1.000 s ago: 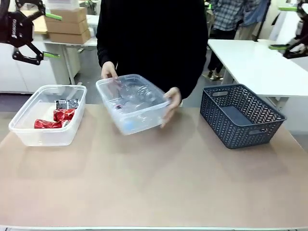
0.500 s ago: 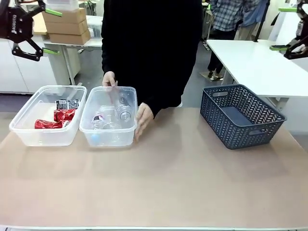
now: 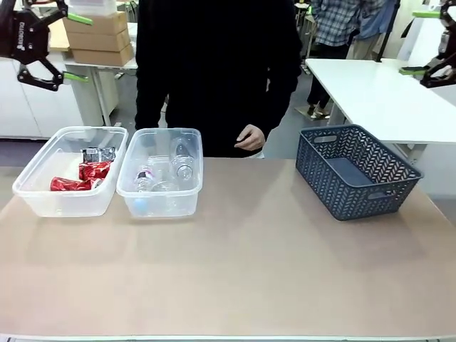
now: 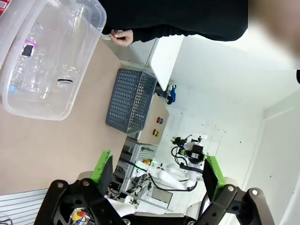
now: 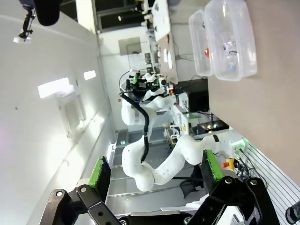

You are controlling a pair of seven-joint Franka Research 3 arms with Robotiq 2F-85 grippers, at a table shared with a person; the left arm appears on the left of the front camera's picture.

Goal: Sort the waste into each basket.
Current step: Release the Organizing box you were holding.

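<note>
Bottle tub [image 3: 160,173] now set down beside the can tub [image 3: 68,171] — the person's hand [image 3: 250,137] has let go.
Both tubs' long axes run away from the robot; left hand [image 3: 48,46] and right hand [image 3: 420,41] hover high above, wide, empty.

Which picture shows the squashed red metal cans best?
The front view: the dented red metal cans lie plainly in the left clear plastic tub. The right wrist view shows only a tiny red speck; the left wrist view catches a sliver at its top-left corner.

A white table [image 3: 370,89] and stacked cardboard boxes [image 3: 100,35] stand behind.
</note>
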